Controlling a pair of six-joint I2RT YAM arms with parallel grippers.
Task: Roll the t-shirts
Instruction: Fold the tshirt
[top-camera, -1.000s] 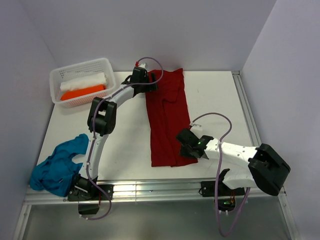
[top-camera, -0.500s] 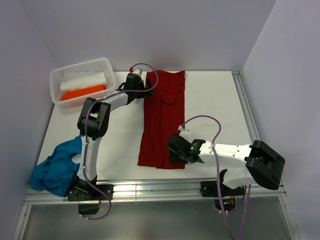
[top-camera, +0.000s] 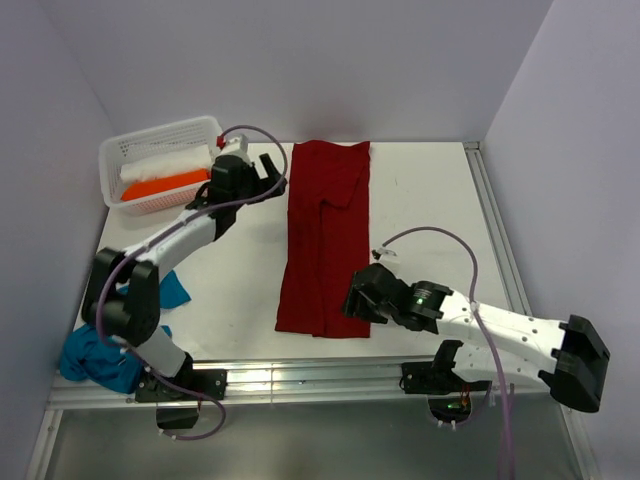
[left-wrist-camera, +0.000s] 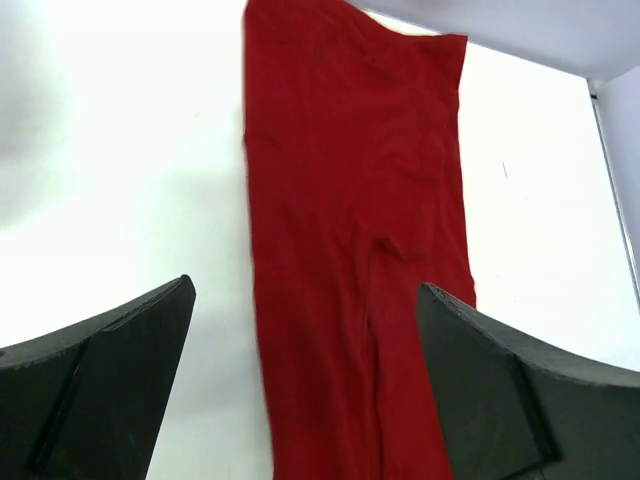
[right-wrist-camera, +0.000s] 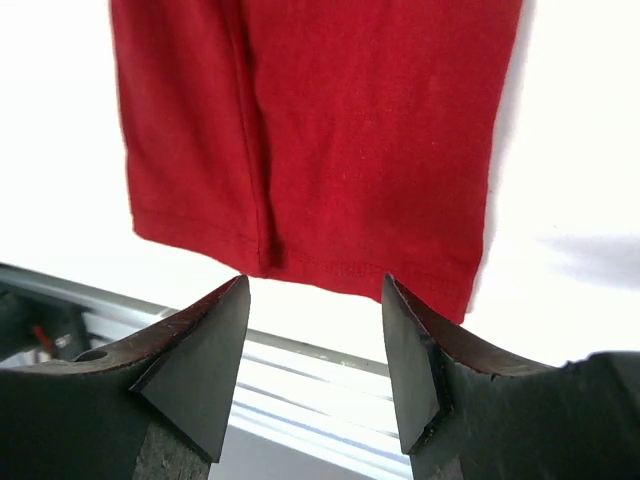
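Top external: dark red soft-cloth t-shirt (top-camera: 325, 235), folded into a long narrow strip, lies lengthwise on the white table (top-camera: 430, 200), near hem to far end. Near right corner sits just under the right gripper (top-camera: 360, 300), jaws parted and holding nothing; hem runs across just beyond its tips. Far end lies just beside the left gripper (top-camera: 270, 180), spread wide and empty. Probably rolls along that long axis from the near hem, right arm nearer.
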